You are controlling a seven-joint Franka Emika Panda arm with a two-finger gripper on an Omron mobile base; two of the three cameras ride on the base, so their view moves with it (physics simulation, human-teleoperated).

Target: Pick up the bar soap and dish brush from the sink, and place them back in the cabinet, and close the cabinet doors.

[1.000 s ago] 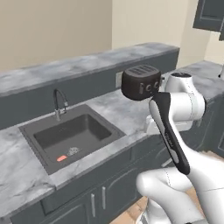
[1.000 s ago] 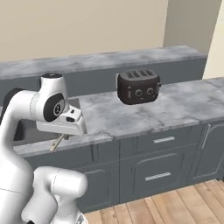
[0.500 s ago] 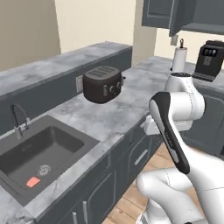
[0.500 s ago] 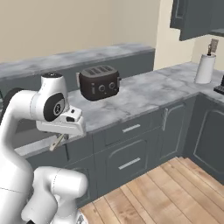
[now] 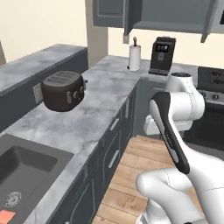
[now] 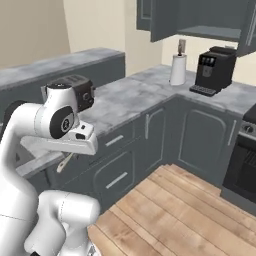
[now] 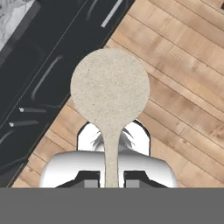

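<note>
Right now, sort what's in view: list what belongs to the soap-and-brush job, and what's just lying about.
Job:
dish brush, held in the shut gripper
bar soap, lying in the sink
cabinet, doors open

Lying about:
toaster
coffee machine
paper towel roll

A glossy white arm (image 5: 175, 131) of rounded, bulbous segments, a long black stripe along one link, dark grey round joint caps.

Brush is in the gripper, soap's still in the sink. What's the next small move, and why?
Probably keep driving toward the open cabinet, then lift the brush to its shelf. The gripper is shut on the handle, high over the floor, and the cabinet hangs ahead above the coffee machine.
</note>
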